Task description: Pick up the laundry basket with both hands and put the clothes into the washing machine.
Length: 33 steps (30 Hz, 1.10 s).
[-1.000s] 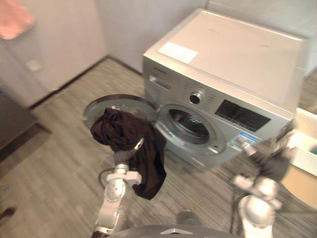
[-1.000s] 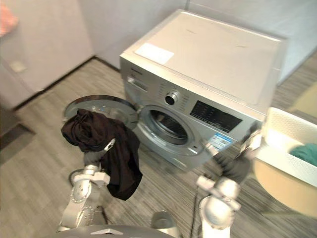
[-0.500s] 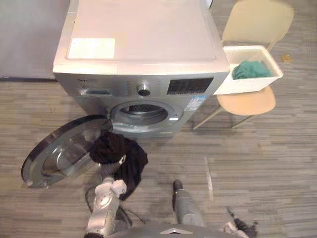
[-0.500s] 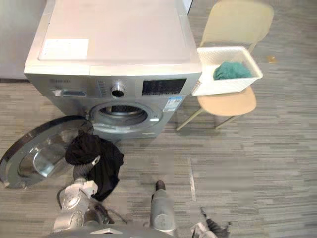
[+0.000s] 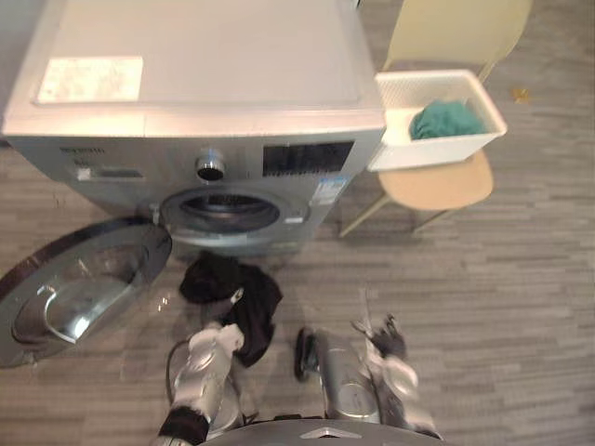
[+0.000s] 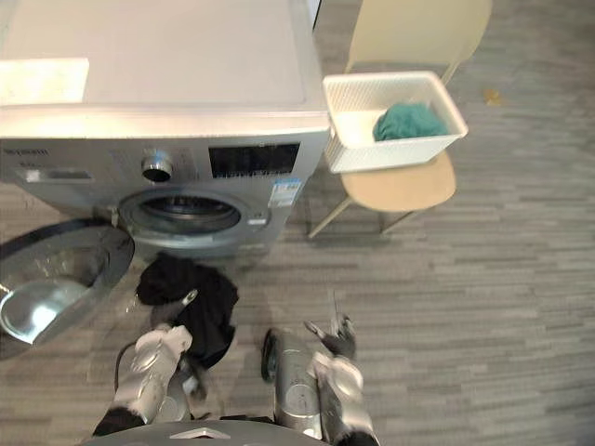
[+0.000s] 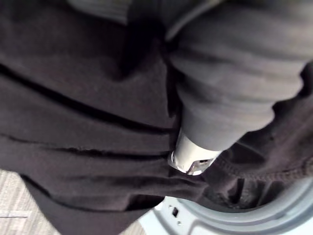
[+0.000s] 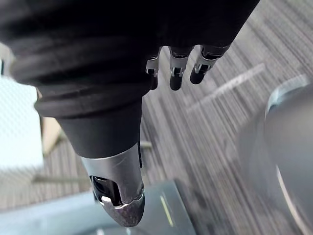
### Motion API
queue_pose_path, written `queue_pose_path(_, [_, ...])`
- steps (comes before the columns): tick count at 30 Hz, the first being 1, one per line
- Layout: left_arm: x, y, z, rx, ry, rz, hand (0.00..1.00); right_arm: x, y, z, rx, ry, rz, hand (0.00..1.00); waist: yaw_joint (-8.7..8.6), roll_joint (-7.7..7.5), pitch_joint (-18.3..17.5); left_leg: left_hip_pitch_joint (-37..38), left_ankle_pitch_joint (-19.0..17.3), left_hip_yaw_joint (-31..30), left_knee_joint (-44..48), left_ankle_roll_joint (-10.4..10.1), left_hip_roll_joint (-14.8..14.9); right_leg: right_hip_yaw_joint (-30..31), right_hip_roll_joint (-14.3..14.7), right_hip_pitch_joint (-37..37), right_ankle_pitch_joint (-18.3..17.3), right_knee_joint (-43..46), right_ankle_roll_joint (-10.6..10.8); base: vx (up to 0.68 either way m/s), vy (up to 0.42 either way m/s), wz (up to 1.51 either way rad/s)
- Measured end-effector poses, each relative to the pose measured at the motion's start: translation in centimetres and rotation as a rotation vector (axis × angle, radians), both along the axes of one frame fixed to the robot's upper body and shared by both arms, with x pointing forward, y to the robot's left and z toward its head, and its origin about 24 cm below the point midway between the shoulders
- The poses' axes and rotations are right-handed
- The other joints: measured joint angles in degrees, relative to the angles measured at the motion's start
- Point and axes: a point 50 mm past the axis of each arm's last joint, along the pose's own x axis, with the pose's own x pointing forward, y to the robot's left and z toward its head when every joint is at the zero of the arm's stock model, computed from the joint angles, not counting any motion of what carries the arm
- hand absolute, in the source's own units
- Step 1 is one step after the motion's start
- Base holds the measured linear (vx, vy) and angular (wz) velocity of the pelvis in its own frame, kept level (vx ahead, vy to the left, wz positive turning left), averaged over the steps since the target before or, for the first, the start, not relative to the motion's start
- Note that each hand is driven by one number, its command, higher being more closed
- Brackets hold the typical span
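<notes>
Our view has swung square onto the washing machine, and the right hand has come down at 6 o'clock.
The black garment hangs over the left hand at 6 o'clock of the drum opening. We cannot tell the grip under the cloth. The right hand is loosely spread and empty. The basket sits on the chair at 2 o'clock with a teal cloth inside. We judge the task partway done: the door is open, nothing is loaded yet, and the teal cloth is left.
</notes>
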Motion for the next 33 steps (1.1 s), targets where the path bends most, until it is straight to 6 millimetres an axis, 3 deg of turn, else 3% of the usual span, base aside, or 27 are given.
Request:
queue_pose_path(2, [2.2,-0.6,1.5,0.018,-0.050,-0.015,1.00,2.1,2.4,1.4,0.043,-0.071,0.040,0.00,-0.05,-0.91,1.86,-5.45,-1.07,-0.36,4.28,1.05,-0.23,0.76,-1.44,-6.33,-1.40,5.79,0.81,-0.06,0.031,-0.02])
queue_pose_path(4, [4.1,-1.7,2.7,0.026,-0.082,-0.039,1.00,4.4,4.4,2.9,0.044,-0.136,0.115,0.00,0.11,-0.01,4.11,-10.41,-2.69,-0.28,9.40,2.46,0.72,1.70,-2.34,-12.15,-1.81,10.96,1.34,-0.05,0.070,-0.25])
queue_pose_path(5, [4.8,-2.1,3.0,0.024,-0.087,-0.042,1.00,4.8,4.5,3.2,0.042,-0.143,0.120,0.00,-0.03,0.08,4.68,-11.19,-3.06,-0.23,10.37,2.87,0.42,1.71,-3.01,-13.22,-2.12,12.30,1.73,-0.08,0.093,0.03])
queue_pose_path(8, [7.7,-3.7,6.5,-0.019,-0.189,-0.029,1.00,6.0,4.7,5.7,0.059,-0.254,0.087,0.00,-0.57,1.18,6.09,-19.45,-6.14,-1.13,17.80,4.74,1.05,3.02,-4.52,-22.16,-2.76,20.62,2.59,-0.13,0.083,-0.01])
queue_pose_path(10, [9.7,-4.0,10.1,-0.071,-0.294,0.028,1.00,6.9,5.1,7.8,0.061,-0.343,0.095,0.00,-0.25,1.37,6.33,-26.74,-7.60,-1.05,20.88,4.65,1.76,4.61,-4.04,-29.41,-3.11,21.99,2.49,-0.16,0.069,-0.31])
queue_pose_path(13, [10.7,-4.1,13.7,-0.164,-0.416,0.087,1.00,6.9,5.2,9.4,0.044,-0.412,0.081,0.00,-0.68,1.30,7.99,-30.74,-7.63,-0.93,22.85,4.93,1.39,5.13,-5.24,-33.70,-3.25,24.51,3.11,-0.10,0.033,0.07])
queue_pose_path(16, [12.4,-0.9,18.6,-0.176,-0.557,0.227,1.00,5.6,5.7,10.8,0.073,-0.495,0.125,0.00,-0.98,0.67,8.42,-36.82,-8.91,-1.24,28.90,5.70,2.52,6.79,-5.46,-40.69,-5.03,31.55,2.84,-0.04,-0.077,-0.01])
queue_pose_path(17, [12.7,1.1,21.3,-0.156,-0.655,0.272,1.00,5.0,5.9,11.6,0.100,-0.540,0.142,0.00,-1.76,0.66,8.57,-40.07,-9.21,-2.22,31.74,6.06,3.33,6.65,-5.45,-43.76,-5.87,34.25,2.48,-0.04,-0.105,-0.09])
queue_pose_path(19, [12.5,3.8,26.2,-0.115,-0.841,0.333,1.00,3.8,6.0,13.2,0.148,-0.640,0.164,0.00,-2.33,0.56,8.84,-46.58,-9.35,-5.04,35.49,5.96,3.83,5.49,-5.71,-48.69,-7.34,38.34,1.72,-0.07,-0.158,0.11])
queue_pose_path(22, [11.5,4.6,30.7,-0.095,-1.009,0.361,1.00,2.9,5.6,14.4,0.174,-0.722,0.160,0.00,-2.04,-0.48,9.54,-50.99,-9.19,-5.84,37.28,5.80,4.02,5.17,-6.39,-52.89,-8.61,41.47,0.64,-0.04,-0.161,0.21])
queue_pose_path(24, [11.2,4.6,32.3,-0.068,-1.060,0.371,1.00,2.5,5.6,14.9,0.185,-0.747,0.160,0.00,-2.17,-0.48,9.54,-52.44,-8.46,-5.98,37.19,6.11,4.05,4.95,-6.44,-54.24,-8.52,41.53,0.46,0.00,-0.083,0.02])
queue_pose_path(26, [10.9,4.4,35.7,-0.014,-1.164,0.337,1.00,2.0,5.4,15.4,0.208,-0.782,0.163,0.00,-2.37,-0.50,9.54,-54.85,-7.71,-7.13,37.12,6.15,4.22,3.71,-6.36,-55.54,-8.29,41.20,0.04,0.01,-0.082,-0.01])
queue_pose_path(31, [8.6,1.3,43.6,-0.071,-1.415,0.187,1.00,1.8,5.4,16.0,0.229,-0.826,0.179,0.00,-2.81,-1.18,9.85,-56.69,-6.99,-7.11,35.80,6.34,4.53,2.76,-6.14,-56.95,-7.49,39.41,-0.55,0.02,-0.051,-0.05])
queue_pose_path(33, [6.0,-1.8,47.7,-0.191,-1.565,0.045,1.00,1.8,5.4,16.3,0.253,-0.844,0.197,0.00,-3.18,-1.46,9.90,-56.84,-6.45,-6.86,34.10,6.24,4.49,2.42,-5.70,-56.96,-6.66,37.29,-0.44,0.01,-0.041,-0.10])
